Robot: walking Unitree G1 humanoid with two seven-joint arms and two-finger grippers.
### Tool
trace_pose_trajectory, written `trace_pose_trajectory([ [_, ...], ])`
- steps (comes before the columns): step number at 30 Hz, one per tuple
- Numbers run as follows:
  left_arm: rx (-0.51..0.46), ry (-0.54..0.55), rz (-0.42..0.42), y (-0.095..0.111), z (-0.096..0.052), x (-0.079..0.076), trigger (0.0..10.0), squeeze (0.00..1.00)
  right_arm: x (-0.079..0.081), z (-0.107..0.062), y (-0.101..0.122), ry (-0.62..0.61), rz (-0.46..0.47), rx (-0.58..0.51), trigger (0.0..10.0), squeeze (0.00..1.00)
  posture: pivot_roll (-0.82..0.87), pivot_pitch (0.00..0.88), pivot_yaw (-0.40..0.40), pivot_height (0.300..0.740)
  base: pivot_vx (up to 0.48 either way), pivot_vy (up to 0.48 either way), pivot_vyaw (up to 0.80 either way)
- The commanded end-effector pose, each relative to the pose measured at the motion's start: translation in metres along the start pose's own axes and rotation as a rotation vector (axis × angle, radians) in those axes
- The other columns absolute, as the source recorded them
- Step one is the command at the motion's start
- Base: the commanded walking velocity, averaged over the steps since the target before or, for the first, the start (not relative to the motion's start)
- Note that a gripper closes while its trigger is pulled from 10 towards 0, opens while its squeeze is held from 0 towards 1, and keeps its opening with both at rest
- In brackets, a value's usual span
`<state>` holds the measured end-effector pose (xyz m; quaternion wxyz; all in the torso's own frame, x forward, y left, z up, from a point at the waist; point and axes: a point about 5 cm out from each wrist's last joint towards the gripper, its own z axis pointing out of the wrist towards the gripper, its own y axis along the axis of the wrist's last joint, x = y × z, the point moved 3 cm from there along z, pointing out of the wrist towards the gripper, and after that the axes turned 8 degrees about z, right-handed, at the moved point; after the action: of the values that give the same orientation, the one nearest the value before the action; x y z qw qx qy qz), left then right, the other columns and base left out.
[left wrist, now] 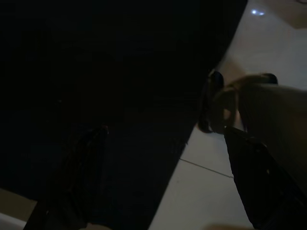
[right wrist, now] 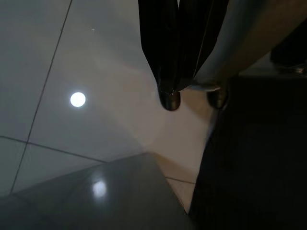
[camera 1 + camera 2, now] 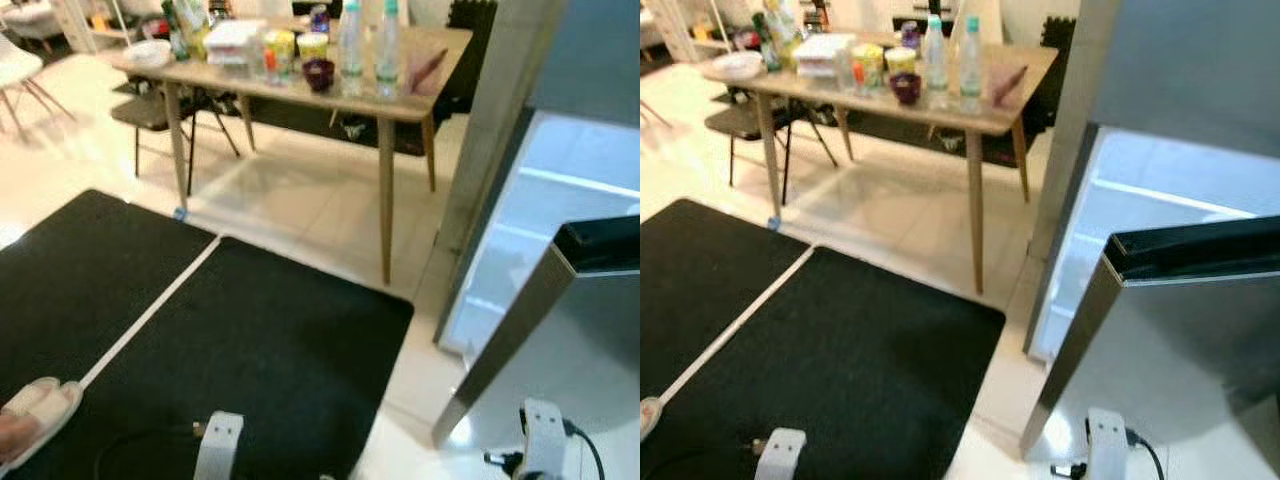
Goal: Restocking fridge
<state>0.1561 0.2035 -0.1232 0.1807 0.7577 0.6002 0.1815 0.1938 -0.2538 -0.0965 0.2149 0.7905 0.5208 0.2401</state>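
Observation:
The fridge stands open on the right, its lit white shelves showing and its steel door swung out toward me. Across the room a wooden table carries two clear water bottles, a dark purple bowl, yellow-lidded tubs and white boxes. Both arms hang low. My left gripper is open over the black mat's edge, with nothing between its fingers. My right gripper is shut and empty above the tiled floor.
Two black mats cover the floor in front of me, a white strip between them. A person's slippered foot rests at the lower left. A chair stands under the table's left end, and a white plate lies on the table.

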Motion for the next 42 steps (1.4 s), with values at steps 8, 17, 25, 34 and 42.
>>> trace_pose_trajectory([
  [8,0.000,-0.004,0.005,0.001,0.000,0.001,10.0,0.00,-0.015,-0.008,0.109,-0.041,0.209,-0.409,10.0,0.00,-0.03,0.084,0.020,0.740,0.000,0.000,0.00],
  [17,0.017,-0.012,0.008,-0.009,-0.002,0.001,10.0,0.00,0.034,-0.033,0.206,0.311,0.240,-0.720,10.0,0.00,-0.02,0.115,0.025,0.740,0.000,0.000,0.00],
  [25,0.033,-0.005,0.007,-0.021,-0.007,0.005,10.0,0.00,0.108,-0.052,0.261,0.500,0.067,-0.796,10.0,0.00,0.02,0.150,0.019,0.740,0.000,0.000,0.00],
  [34,0.042,0.005,-0.006,-0.036,-0.013,0.010,10.0,0.00,0.152,-0.087,0.323,0.453,-0.040,-0.912,10.0,0.00,0.07,0.210,0.009,0.740,0.000,0.000,0.00],
  [42,0.022,0.000,-0.010,-0.027,-0.010,0.008,10.0,0.00,0.154,-0.056,0.268,0.559,-0.092,-0.754,10.0,0.00,0.05,0.200,0.018,0.740,0.000,0.000,0.00],
])
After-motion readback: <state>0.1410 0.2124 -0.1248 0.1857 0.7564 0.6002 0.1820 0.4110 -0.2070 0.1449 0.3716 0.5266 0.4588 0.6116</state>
